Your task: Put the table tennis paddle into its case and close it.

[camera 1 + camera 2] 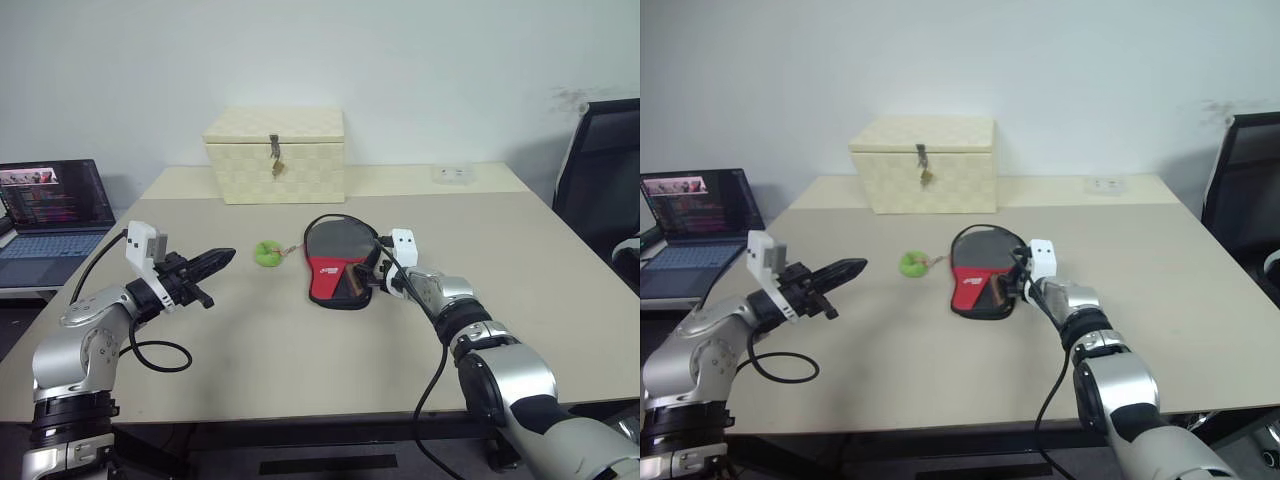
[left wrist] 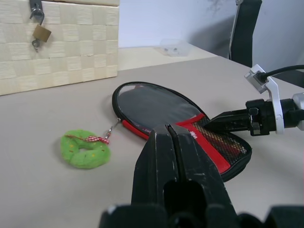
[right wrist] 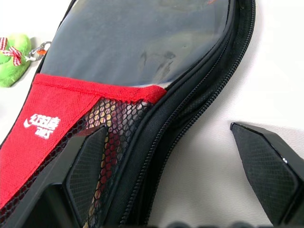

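The case (image 1: 338, 262) lies flat mid-table, black with a red panel (image 3: 71, 109), white logo and mesh. The table tennis paddle sits inside it: its dark blade (image 2: 152, 107) shows through the clear front, and its handle (image 3: 111, 137) shows through the mesh. Along the side edge the zipper (image 3: 190, 109) shows two rows of teeth standing apart. My right gripper (image 3: 166, 133) is open at the case's handle end, with one finger over the mesh and the other over bare table beside the zipper. My left gripper (image 1: 225, 259) is shut and empty, hovering left of the case.
A green plush charm (image 1: 268, 253) is clipped to the case's left side. A cream checkered box (image 1: 277, 155) with a padlock stands at the back. A laptop (image 1: 50, 205) sits off the left side, a black chair (image 1: 605, 180) stands at the right, and a small clear object (image 1: 453, 174) lies at the back right.
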